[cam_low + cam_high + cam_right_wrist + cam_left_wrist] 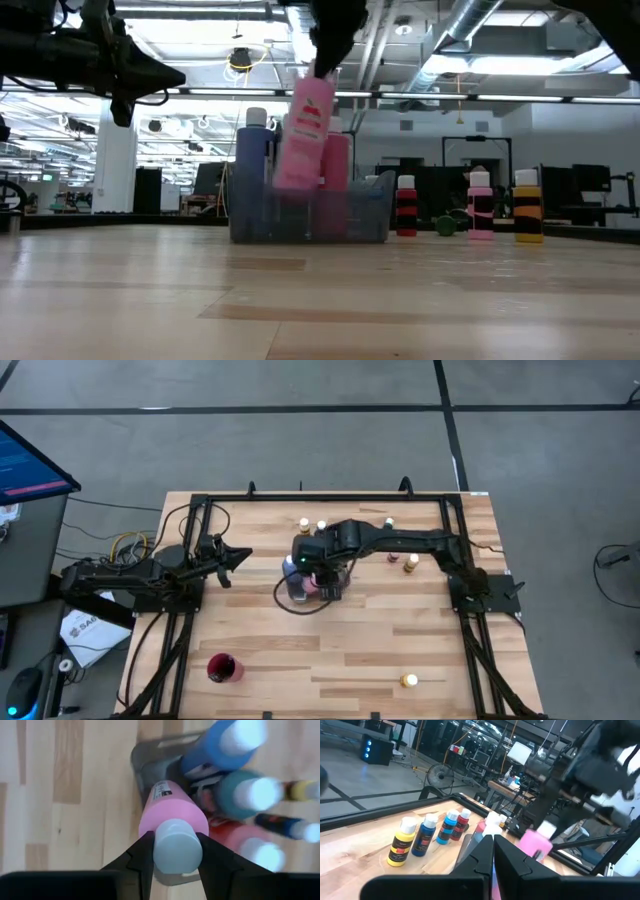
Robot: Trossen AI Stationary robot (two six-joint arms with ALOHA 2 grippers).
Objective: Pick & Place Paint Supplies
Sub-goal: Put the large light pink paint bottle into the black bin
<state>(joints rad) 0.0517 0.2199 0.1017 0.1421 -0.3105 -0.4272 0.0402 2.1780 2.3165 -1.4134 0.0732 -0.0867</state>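
Observation:
My right gripper [176, 851] hangs over the grey tray [300, 592] at mid-table, shut on a pink paint bottle [303, 135]. In the tray stand a blue bottle [220, 745], a teal one [245, 792] and a red one [245, 842]. More bottles stand on their bases on the wood: several near the far edge [304, 525], two right of the tray [411, 564] and one near the near edge [409, 681]. My left gripper [235, 557] waits shut above the table's left side, holding nothing. No paintbrush shows clearly. My right gripper pinches the pink bottle's pale cap [176, 845] between its two fingers, one on either side, coming from above and pointing down. The bottle hangs below the fingers, tilted, clear of the table, with its lower end [293, 183] at about the height of the tray's rim.
A red cup [224, 668] stands near the table's near left corner. Black frame rails [190, 560] run along the left and right sides. Bare wood lies between the tray and the near edge. A monitor and cables sit off the table's left.

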